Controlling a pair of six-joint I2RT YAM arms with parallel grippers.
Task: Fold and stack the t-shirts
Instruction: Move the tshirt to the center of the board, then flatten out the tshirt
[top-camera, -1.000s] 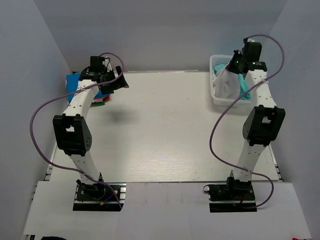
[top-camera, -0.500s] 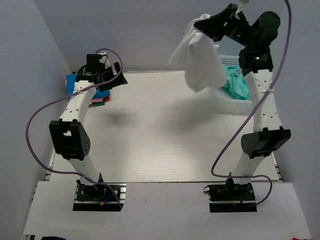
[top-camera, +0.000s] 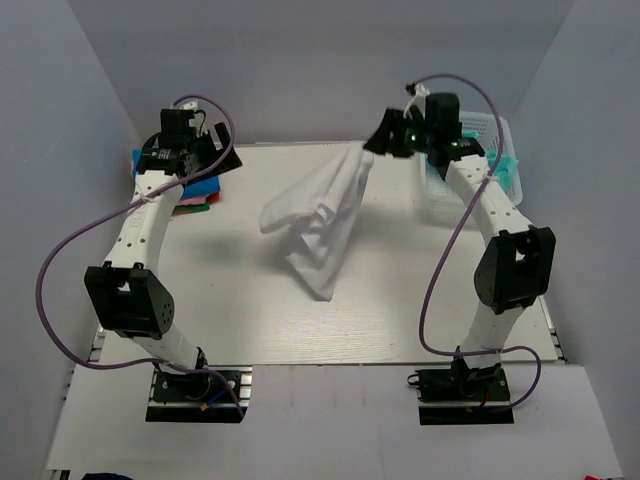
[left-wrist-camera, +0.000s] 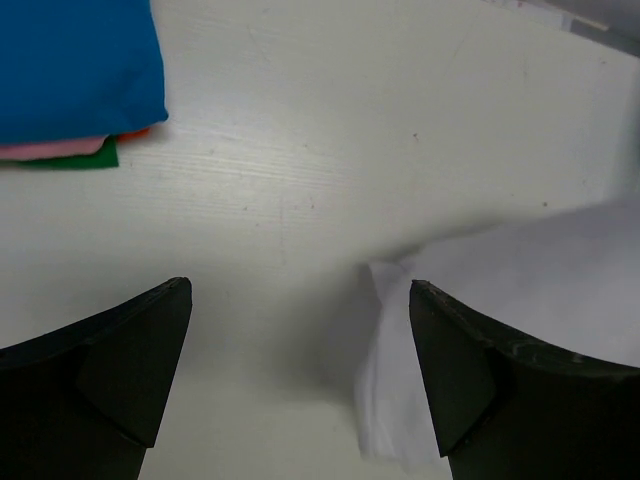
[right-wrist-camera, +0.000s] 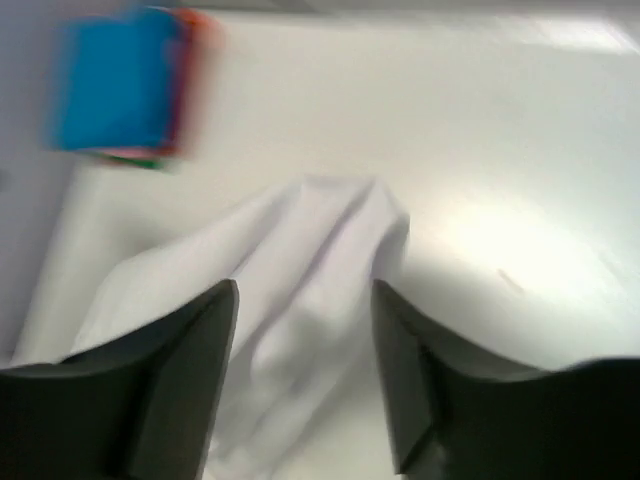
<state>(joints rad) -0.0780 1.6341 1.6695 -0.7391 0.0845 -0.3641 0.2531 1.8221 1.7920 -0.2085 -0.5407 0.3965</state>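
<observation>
A white t-shirt (top-camera: 315, 225) is spread crumpled over the middle of the table, one end reaching up toward my right gripper (top-camera: 372, 145). In the right wrist view that gripper (right-wrist-camera: 303, 290) is open, and the blurred white t-shirt (right-wrist-camera: 290, 260) lies below and beyond its fingers, not pinched. A folded stack with a bright blue t-shirt (top-camera: 200, 186) on top sits at the back left. My left gripper (top-camera: 212, 158) hovers beside it, open and empty (left-wrist-camera: 298, 290). The left wrist view shows the blue t-shirt (left-wrist-camera: 70, 60) over pink and green edges, and the white t-shirt (left-wrist-camera: 520, 290) at the right.
A white lattice basket (top-camera: 492, 128) stands at the back right with a teal t-shirt (top-camera: 506, 168) lying inside it. The table (top-camera: 420, 290) has grey walls close on three sides. The folded stack (right-wrist-camera: 115, 85) also shows far off in the right wrist view.
The right arm lifted the white t-shirt out of the basket, swung it left over the table and opened its jaws; the shirt now lies out on the table. The left arm shifted slightly.
</observation>
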